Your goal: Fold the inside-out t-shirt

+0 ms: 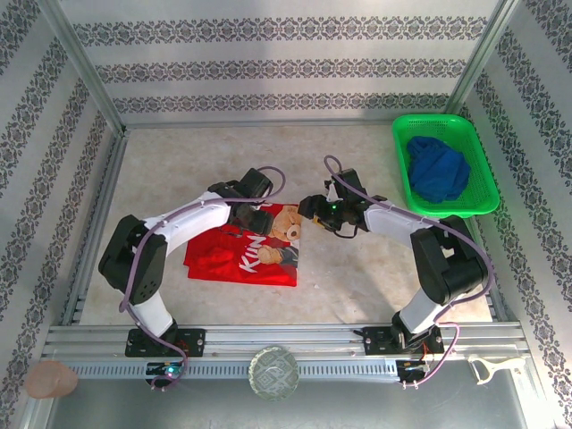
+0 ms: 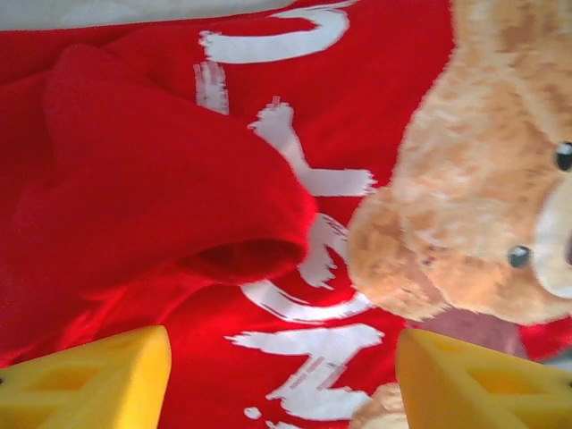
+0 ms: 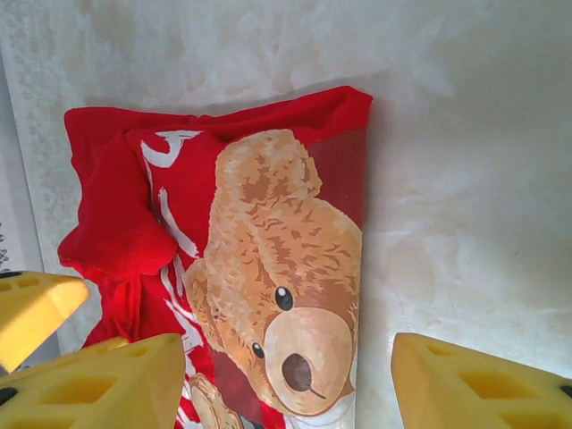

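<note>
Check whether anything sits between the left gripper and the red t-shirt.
Nothing visible does. In the left wrist view the left gripper hangs open directly over the t-shirt, its yellow fingers apart, with only the shirt's own red cloth between them.

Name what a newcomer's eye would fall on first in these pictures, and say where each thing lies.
The bright red t-shirt with its teddy bear print lies near the middle of the table. A green basket at the far right holds a dark blue garment.
</note>
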You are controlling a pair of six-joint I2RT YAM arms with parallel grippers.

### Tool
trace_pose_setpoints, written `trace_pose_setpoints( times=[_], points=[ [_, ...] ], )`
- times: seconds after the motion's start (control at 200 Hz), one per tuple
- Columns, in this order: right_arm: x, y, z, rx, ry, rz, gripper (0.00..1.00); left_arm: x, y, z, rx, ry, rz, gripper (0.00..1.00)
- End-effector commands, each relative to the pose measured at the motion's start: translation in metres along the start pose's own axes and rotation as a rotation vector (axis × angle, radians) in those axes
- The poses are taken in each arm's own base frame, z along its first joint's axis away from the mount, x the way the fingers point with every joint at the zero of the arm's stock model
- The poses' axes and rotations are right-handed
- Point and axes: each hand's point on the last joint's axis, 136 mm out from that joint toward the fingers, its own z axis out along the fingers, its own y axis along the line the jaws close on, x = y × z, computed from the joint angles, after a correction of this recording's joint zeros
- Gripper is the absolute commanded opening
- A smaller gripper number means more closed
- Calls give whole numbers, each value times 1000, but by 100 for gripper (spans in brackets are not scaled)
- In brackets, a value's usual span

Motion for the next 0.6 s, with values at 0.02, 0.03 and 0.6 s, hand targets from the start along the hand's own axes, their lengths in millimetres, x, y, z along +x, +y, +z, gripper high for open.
trace_pose_setpoints(
  times=[0.02,0.03,0.6],
  points=[
    [-10,11,-8,-38,-36,-5,63,-9,10,8,-79,-25,3,59],
    [-10,10,-8,-38,-37,-4,63,-10,10,9,-81,-25,4,58],
    [-7,15,-31,-24,-67,-51,62,-49,83,-24,-55,-166,-223,0]
  ],
)
